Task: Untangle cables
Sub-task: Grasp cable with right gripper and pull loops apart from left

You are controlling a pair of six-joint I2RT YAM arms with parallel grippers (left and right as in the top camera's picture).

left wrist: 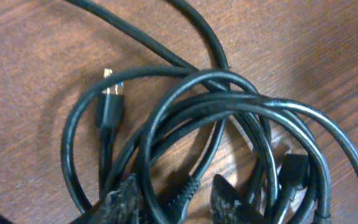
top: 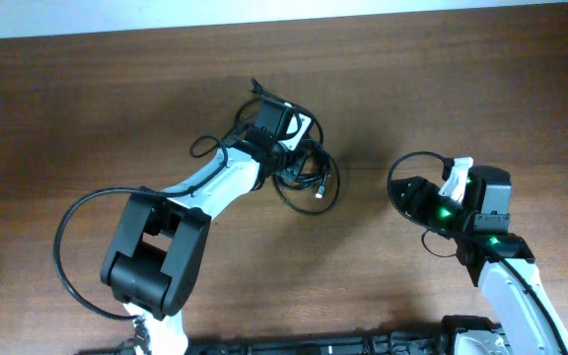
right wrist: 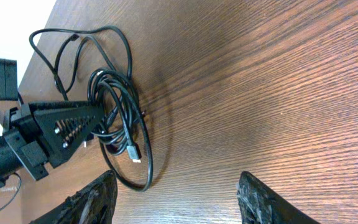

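Note:
A bundle of black cables [top: 309,177] lies tangled on the wooden table at upper centre, one USB plug [top: 320,193] pointing to the front. My left gripper [top: 286,146] is down in the bundle. In the left wrist view its fingers [left wrist: 176,194] stand open, with several cable strands [left wrist: 229,106] and a strain relief between them; a USB plug [left wrist: 110,99] lies to the left. My right gripper [top: 417,192] is open and empty, apart from the bundle to its left. The right wrist view shows its fingers [right wrist: 176,193] spread above bare wood, with the tangle [right wrist: 120,118] and the left gripper [right wrist: 61,127] ahead.
The brown wooden table [top: 87,108] extends to the left and right of the bundle. The left arm's own cable [top: 67,247] loops out at front left. The table's far edge [top: 363,15] meets a light wall.

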